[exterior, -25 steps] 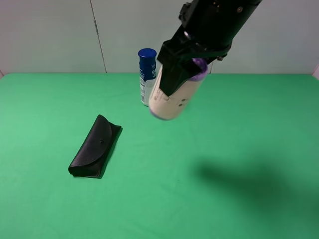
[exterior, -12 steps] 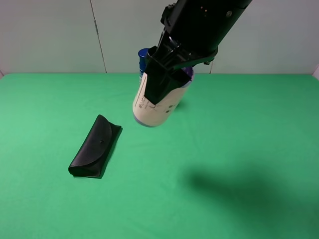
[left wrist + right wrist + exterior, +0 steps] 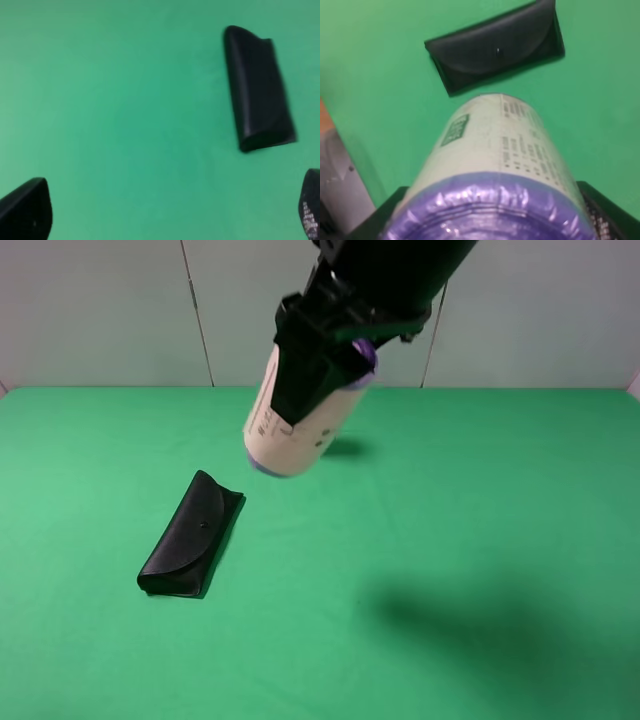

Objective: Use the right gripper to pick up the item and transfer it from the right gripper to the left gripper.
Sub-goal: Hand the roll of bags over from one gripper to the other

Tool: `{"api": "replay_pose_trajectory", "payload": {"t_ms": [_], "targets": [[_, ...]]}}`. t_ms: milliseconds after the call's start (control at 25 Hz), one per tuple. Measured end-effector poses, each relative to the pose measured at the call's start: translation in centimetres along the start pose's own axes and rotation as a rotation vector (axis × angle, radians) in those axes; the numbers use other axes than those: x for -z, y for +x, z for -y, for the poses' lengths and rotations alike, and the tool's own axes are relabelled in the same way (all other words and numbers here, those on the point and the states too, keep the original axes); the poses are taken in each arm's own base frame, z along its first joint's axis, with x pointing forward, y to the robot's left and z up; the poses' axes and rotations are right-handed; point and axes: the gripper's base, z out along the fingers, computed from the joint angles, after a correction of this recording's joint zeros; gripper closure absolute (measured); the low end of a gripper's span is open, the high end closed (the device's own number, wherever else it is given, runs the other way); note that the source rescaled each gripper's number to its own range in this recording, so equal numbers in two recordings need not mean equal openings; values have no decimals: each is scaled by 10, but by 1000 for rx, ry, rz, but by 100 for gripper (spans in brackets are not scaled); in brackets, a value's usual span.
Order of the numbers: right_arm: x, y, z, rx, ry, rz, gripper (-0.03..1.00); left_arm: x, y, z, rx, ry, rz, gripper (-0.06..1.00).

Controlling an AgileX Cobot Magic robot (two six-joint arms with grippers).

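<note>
over the last second the right gripper (image 3: 310,380) has carried the item (image 3: 290,435) up and toward the left side. its jaws are clamped on the cream body, and the canister hangs tilted, well clear of the green table (image 3: 450,540). the blue-capped bottle is now hidden behind the arm. the pick-up is judged complete; the handover remains. the left gripper (image 3: 167,215) stands wide and empty above the table, with the black case (image 3: 257,90) in its view. count: one item, one case, two grippers.
</note>
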Motion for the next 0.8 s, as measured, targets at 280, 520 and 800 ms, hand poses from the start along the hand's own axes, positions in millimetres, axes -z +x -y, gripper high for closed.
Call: {"api": "replay_pose_trajectory", "payload": {"t_ms": [280, 520, 800], "targets": [[2, -1, -1, 25, -8, 1, 96, -33, -39, 6, -116, 207, 30, 8], [2, -1, -2, 31, -16, 4, 96, -60, -62, 11, -195, 335, 86, 8], [-7, -3, -2, 36, -49, -6, 96, -92, -76, 24, -269, 446, 79, 9]]}}
